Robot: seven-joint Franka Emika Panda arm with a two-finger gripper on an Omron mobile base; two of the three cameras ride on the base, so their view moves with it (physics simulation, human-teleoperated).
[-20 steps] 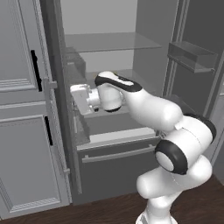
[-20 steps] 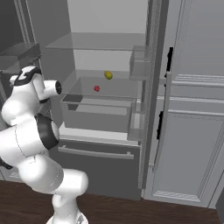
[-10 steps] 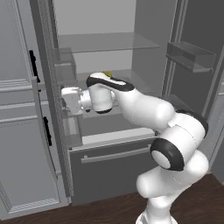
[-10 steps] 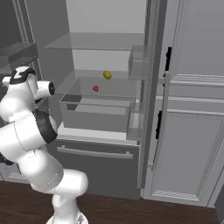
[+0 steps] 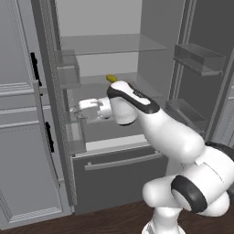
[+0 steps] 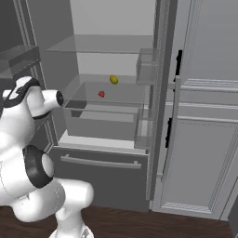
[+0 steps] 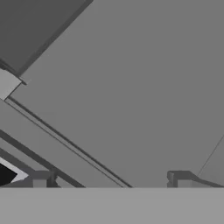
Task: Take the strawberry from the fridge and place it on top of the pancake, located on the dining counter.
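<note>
Step looks like the reach into the fridge (image 6: 153, 93): gripper (image 5: 82, 111), jaws wide w/ nothing in them, sits left of the strawberry (image 6: 101, 94), so swing right & keep low over the shelf; right base view shows berry + yellow item (image 6: 114, 80), left base view the gripper.

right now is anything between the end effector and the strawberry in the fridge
Nothing visible blocks it. The fridge doors stand open and the strawberry lies bare on the glass shelf, with a small yellow item behind it, apart. The end effector is open at the shelf's left side, holding nothing.
</note>
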